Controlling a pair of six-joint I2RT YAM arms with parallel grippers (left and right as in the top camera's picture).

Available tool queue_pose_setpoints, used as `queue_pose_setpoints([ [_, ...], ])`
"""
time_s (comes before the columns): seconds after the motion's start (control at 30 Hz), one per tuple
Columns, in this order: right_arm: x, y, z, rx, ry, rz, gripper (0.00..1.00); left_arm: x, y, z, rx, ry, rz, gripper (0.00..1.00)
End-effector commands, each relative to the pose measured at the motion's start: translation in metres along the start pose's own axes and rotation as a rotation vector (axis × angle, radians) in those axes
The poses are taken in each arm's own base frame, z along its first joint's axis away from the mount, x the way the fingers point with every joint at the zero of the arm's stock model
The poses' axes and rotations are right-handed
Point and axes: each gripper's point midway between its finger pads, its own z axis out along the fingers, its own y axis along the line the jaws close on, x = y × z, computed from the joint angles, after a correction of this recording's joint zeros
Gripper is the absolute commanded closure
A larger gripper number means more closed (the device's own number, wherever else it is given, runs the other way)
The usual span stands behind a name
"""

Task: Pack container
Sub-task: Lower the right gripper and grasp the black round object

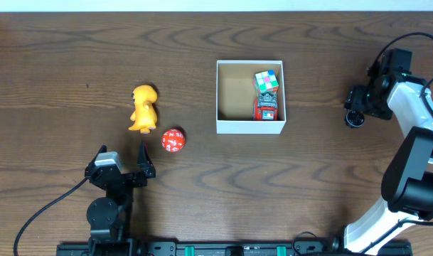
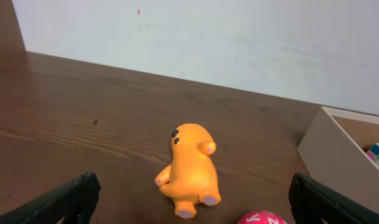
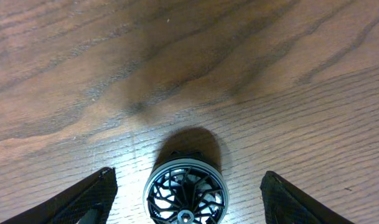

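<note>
The container (image 1: 227, 126), a square white-walled box with a brown inside, stands at the table's middle; a colour cube (image 1: 267, 80) and a red toy (image 1: 266, 108) lie in its right half. Its corner shows in the left wrist view (image 2: 329, 146). An orange figure (image 1: 143, 108) and a red ball with white letters (image 1: 173, 140) lie left of it, both also in the left wrist view (image 2: 189, 168) (image 2: 261, 218). My left gripper (image 1: 124, 165) (image 2: 192, 202) is open and empty, near the figure. My right gripper (image 1: 355, 107) (image 3: 186, 199) is open astride a black spoked wheel (image 3: 185, 191) (image 1: 355, 119).
A black cable (image 1: 38, 213) runs from the left gripper across the near left. The right arm's white links (image 1: 415, 107) stretch along the right edge. A white wall (image 2: 239, 43) stands behind the table.
</note>
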Motion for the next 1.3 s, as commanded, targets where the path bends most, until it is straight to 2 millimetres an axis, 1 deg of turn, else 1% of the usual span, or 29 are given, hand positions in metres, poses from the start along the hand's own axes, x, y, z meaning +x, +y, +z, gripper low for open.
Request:
queue_pose_setpoints([
  [0.0, 0.003, 0.001, 0.009, 0.010, 0.022, -0.024, 0.23, 0.017, 0.004, 0.001, -0.016, 0.050, -0.003, 0.02],
  [0.3, 0.012, 0.002, 0.026, 0.006, 0.070, -0.025, 0.23, 0.017, 0.004, 0.001, -0.016, 0.050, -0.003, 0.02],
  [0.57, 0.016, 0.003, 0.031, 0.002, 0.086, -0.025, 0.26, 0.017, 0.004, 0.001, -0.015, 0.050, -0.003, 0.02],
  [0.77, 0.022, 0.003, 0.032, 0.003, 0.107, -0.019, 0.27, 0.017, 0.004, 0.001, -0.016, 0.050, -0.003, 0.02],
  [0.87, 0.023, 0.003, 0.032, 0.003, 0.110, -0.019, 0.29, 0.017, 0.004, 0.001, -0.015, 0.050, -0.003, 0.02],
  [0.93, 0.024, 0.003, 0.031, 0.004, 0.115, -0.018, 0.34, 0.017, 0.004, 0.001, -0.015, 0.050, -0.003, 0.02],
  [1.17, 0.032, 0.002, 0.030, 0.008, 0.147, 0.015, 0.36, 0.017, 0.004, 0.001, -0.016, 0.050, -0.003, 0.02],
  [1.27, 0.032, 0.002, 0.030, 0.008, 0.150, 0.015, 0.41, 0.017, 0.004, 0.001, -0.016, 0.050, -0.003, 0.02],
])
